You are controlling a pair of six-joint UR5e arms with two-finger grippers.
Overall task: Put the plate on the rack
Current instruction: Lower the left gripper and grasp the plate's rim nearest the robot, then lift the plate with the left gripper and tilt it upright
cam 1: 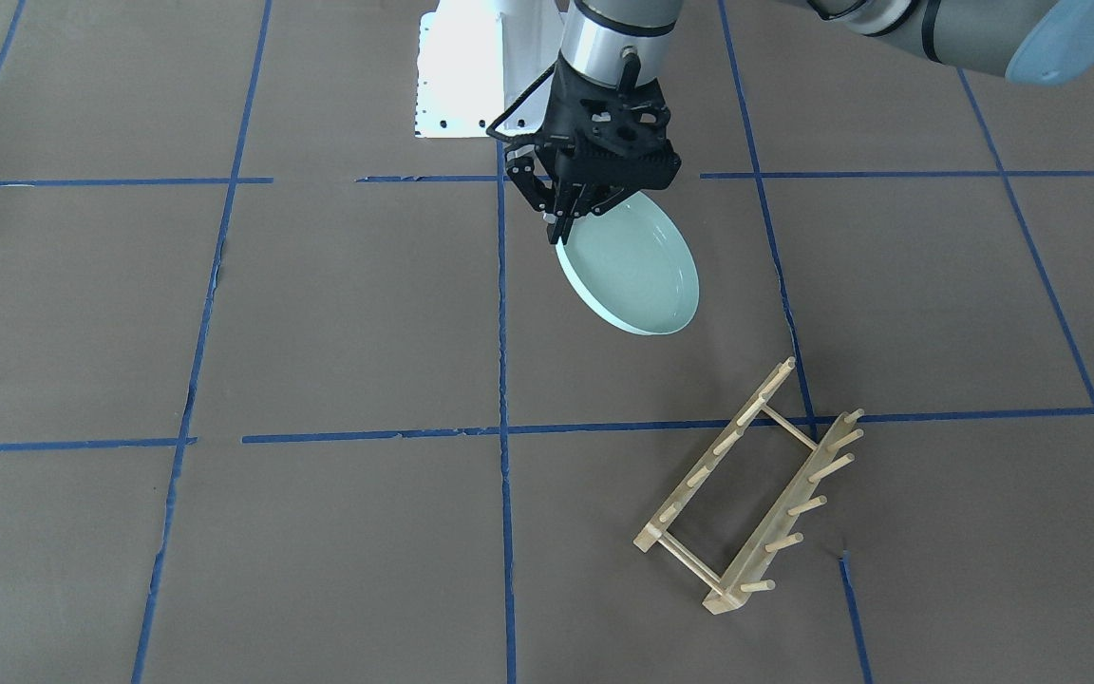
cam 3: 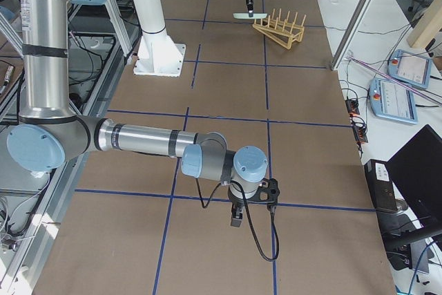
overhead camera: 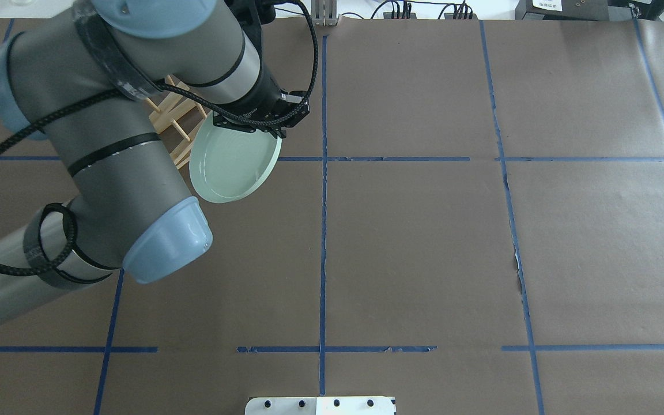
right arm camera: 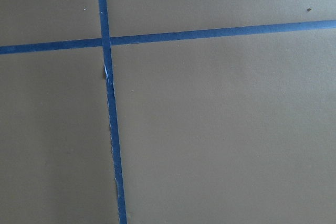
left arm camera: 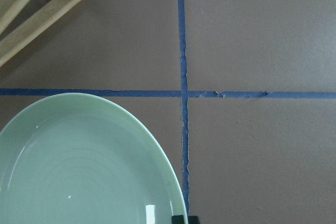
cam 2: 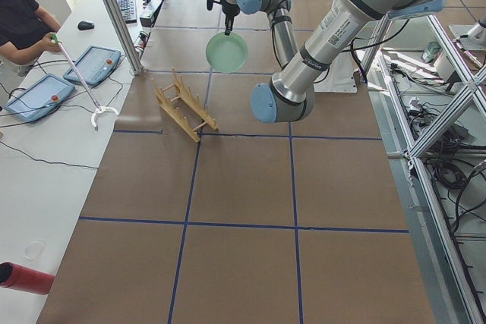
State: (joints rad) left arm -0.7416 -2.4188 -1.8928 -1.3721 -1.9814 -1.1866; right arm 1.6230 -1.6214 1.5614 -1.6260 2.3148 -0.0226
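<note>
Front view: the left end effector (cam 1: 568,217) is clamped on the rim of the plate (cam 1: 637,275), upper centre. The plate is tilted, off the surface (cam 1: 319,313). The rack (cam 1: 746,484) sits empty, lower right. Overhead: the plate hangs upper left, partly overlapping the rack. Left wrist: rack corner top left, plate bottom left, apart. Right side view: the right end effector (cam 3: 238,217) hovers low, bottom centre; its fingers are apart. Pickup looks done; slotting between the pegs remains.
</note>
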